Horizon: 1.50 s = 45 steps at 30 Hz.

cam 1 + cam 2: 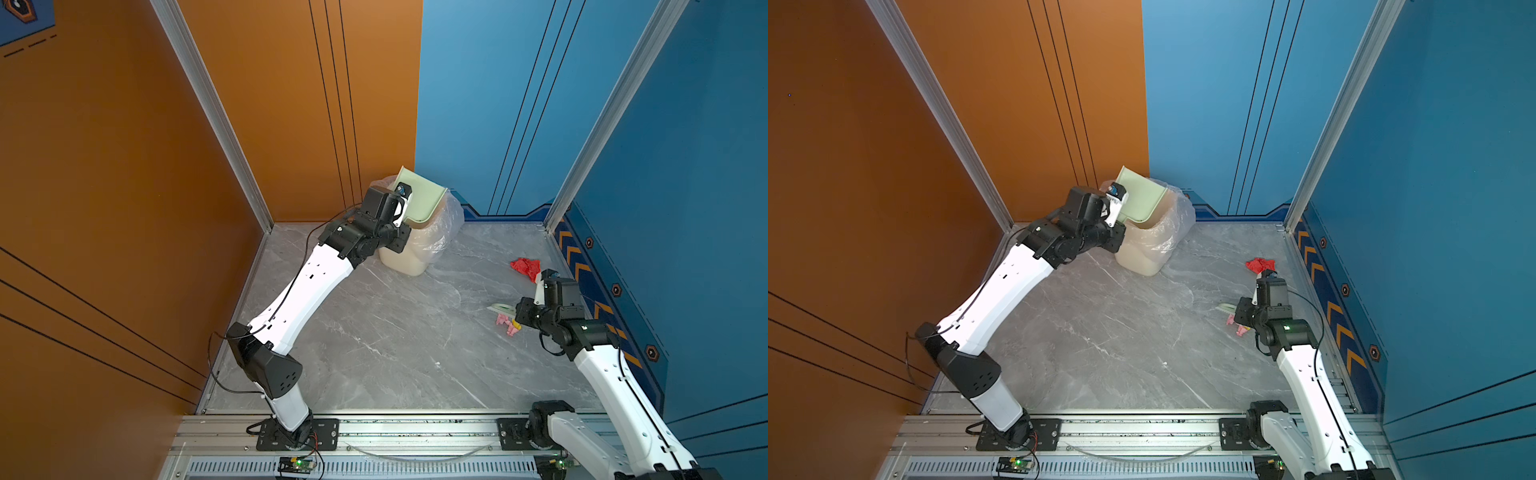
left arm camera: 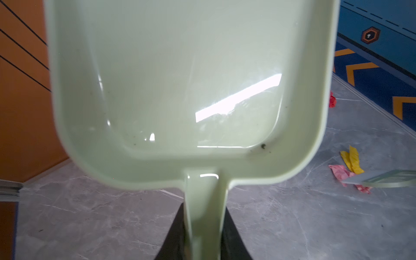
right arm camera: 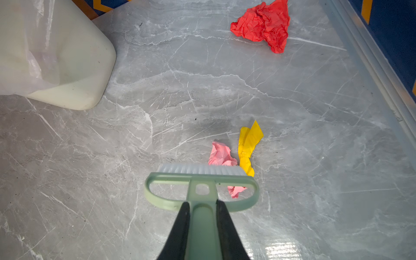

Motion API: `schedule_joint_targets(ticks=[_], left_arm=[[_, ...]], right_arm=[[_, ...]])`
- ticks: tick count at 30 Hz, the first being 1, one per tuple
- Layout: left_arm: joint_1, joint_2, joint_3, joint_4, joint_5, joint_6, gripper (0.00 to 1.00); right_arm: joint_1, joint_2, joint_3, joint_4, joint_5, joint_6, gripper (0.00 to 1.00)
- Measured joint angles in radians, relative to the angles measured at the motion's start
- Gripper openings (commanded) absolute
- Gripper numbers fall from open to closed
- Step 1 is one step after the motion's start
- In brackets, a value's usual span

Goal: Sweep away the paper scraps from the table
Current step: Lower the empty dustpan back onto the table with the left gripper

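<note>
Plainly grey veined marble table (image 1: 395, 345) — orange wall (image 1: 104, 166), blue wall (image 1: 478, 104) behind.

I count three paper scraps (image 1: 525, 268) on the bench (image 1: 395, 332): one red scrap (image 3: 262, 24), one pink scrap (image 3: 221, 155) and one yellow scrap (image 3: 248, 146). Pink shows on both sides of the brush head. I take it for a single piece, though I cannot be sure. There is one dustpan (image 2: 180, 78), one brush (image 3: 200, 180), and one bin (image 1: 409, 253) with one clear liner (image 1: 451, 220). I have two arms, my left arm (image 1: 299, 299) and my right arm (image 1: 611, 382), each with one pair of fingers: my left fingers (image 2: 173, 236) and my right fingers (image 3: 180, 231).
</note>
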Motion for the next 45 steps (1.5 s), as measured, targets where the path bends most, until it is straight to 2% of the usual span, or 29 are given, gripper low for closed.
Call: schedule_joint_targets(ticks=[10, 21, 30, 37, 45], left_arm=[[-0.012, -0.062, -0.175, 0.027, 0.108, -0.142, 0.0], [-0.1, -0.18, -0.425, 0.114, 0.15, -0.256, 0.0], [-0.159, -0.189, -0.5, 0.127, 0.182, -0.277, 0.0], [-0.205, -0.187, -0.548, 0.132, 0.205, -0.276, 0.0], [-0.285, -0.126, -0.557, 0.118, 0.206, -0.234, 0.0]], right_arm=[[0.0, 0.001, 0.018, 0.0, 0.0, -0.001, 0.0], [0.0, 0.045, 0.049, -0.009, 0.0, -0.001, 0.0], [0.0, 0.079, 0.108, -0.073, 0.011, 0.0, 0.0], [0.0, 0.126, 0.169, -0.209, 0.017, 0.01, 0.0], [0.0, 0.157, 0.169, -0.321, -0.006, 0.036, 0.0]])
